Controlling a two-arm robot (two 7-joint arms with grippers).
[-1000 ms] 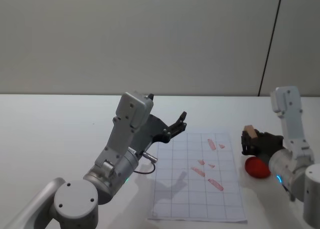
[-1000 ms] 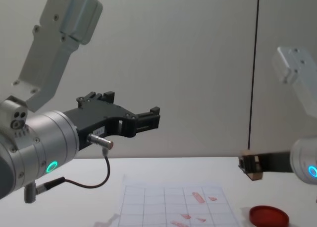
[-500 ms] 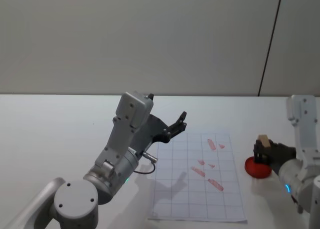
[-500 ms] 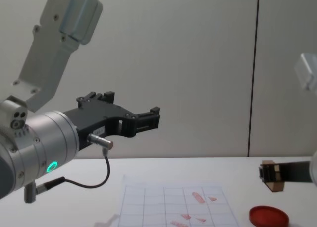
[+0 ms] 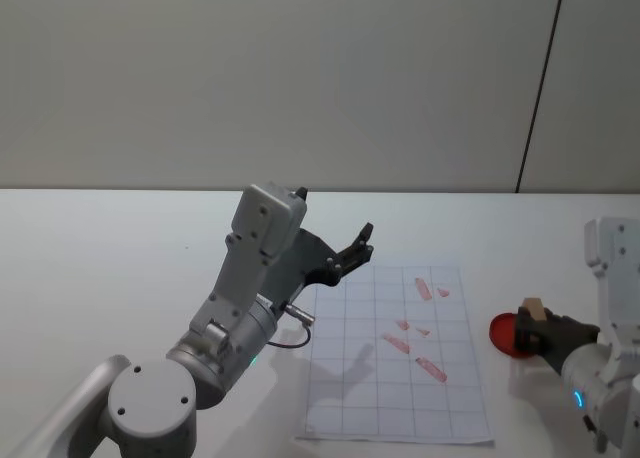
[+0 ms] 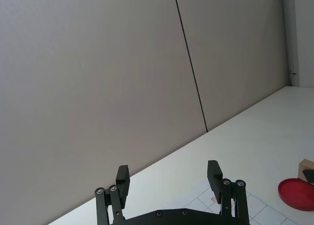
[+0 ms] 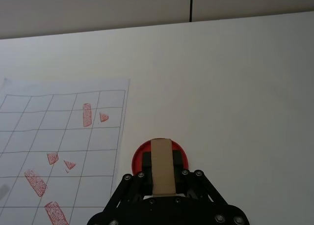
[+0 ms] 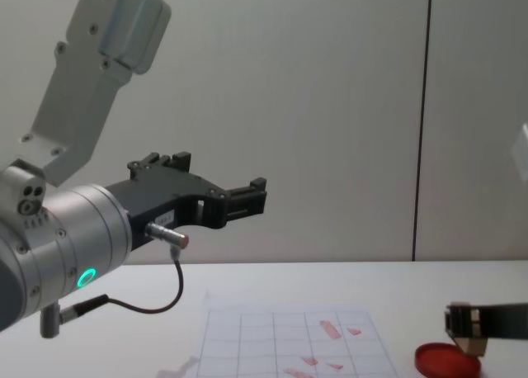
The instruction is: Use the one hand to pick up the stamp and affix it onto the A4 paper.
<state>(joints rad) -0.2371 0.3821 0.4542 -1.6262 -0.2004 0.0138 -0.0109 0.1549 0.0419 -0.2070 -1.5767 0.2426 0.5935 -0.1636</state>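
right gripper clamps the stamp, now being lowered toward the red ink dish beside the A4 paper | setting it down, release next | left gripper open, parked above paper

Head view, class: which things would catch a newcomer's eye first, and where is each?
The left gripper hangs open, raised above the left edge of the A4 paper with its red stamped marks. At the right, the right gripper holds the tan stamp at the red ink-pad dish, beside the paper.
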